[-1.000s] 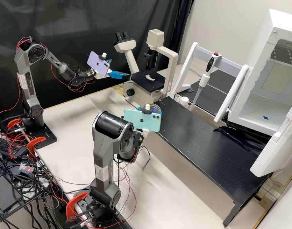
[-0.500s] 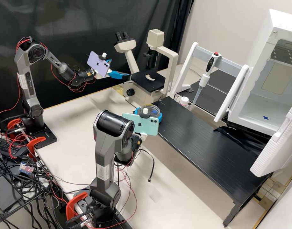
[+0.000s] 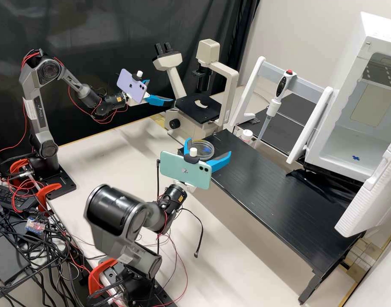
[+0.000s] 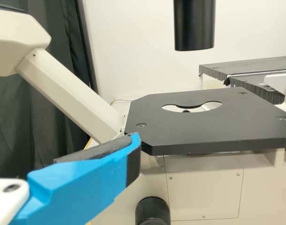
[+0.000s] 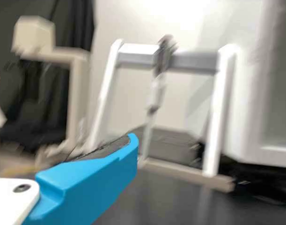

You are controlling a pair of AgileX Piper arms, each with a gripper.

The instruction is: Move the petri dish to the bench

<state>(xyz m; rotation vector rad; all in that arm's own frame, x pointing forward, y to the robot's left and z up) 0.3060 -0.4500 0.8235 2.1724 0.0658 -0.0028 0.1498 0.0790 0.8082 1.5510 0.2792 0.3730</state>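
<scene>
High view: the petri dish (image 3: 205,149), with a blue marking (image 3: 207,150) seen through its clear top, lies on the black raised bench (image 3: 280,196), at the corner near the microscope (image 3: 198,109). The right gripper (image 3: 209,146) stands about it, jaws spread wide, one blue finger on either side; whether either touches the rim cannot be told. The right wrist view presents one of these fingers (image 5: 91,180) close up, with the pipette (image 5: 156,93) upright in its white stand (image 5: 217,112) beyond. The left wrist view details the microscope's flat black stage (image 4: 203,122), its crescent-shaped opening and the black cylinder (image 4: 194,23) above.

Orientation: the dish lies flat, its broad face upward; being circular, it has the same breadth along every axis and points in no particular direction.

Pose: the right arm (image 3: 114,209) rises from its base, leans back to a large black elbow joint, then reaches forward at a low angle to the wrist, below the green phone (image 3: 186,169). The left arm (image 3: 39,111) stands tall, bends at the top and slopes down towards the microscope. There the left gripper (image 3: 160,91), beside the purple phone (image 3: 132,85), holds its jaws well apart with nothing between them.
</scene>
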